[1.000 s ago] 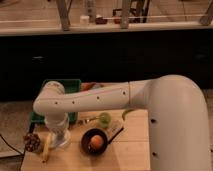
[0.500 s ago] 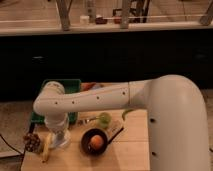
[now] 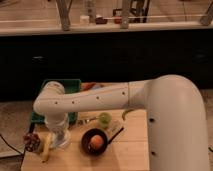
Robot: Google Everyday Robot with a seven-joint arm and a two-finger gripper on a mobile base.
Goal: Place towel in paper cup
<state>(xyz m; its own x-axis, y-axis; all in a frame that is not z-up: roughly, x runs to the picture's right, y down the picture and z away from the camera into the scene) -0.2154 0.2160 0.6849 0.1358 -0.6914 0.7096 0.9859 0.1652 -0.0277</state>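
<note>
My white arm (image 3: 100, 100) reaches from the right across the wooden table (image 3: 125, 155) and bends down at the left. My gripper (image 3: 60, 139) points down at the table's left part, between a banana (image 3: 46, 150) and a black bowl (image 3: 95, 142). A whitish shape sits at the arm's end there. I cannot tell whether it is the paper cup or part of the wrist. I cannot make out the towel in this view.
The black bowl holds an orange fruit (image 3: 97, 143). A small green cup (image 3: 104, 119) and a green item (image 3: 127, 114) lie behind it. A green bin (image 3: 72, 85) stands at the back left. A dark red cluster (image 3: 31, 142) lies at the left edge.
</note>
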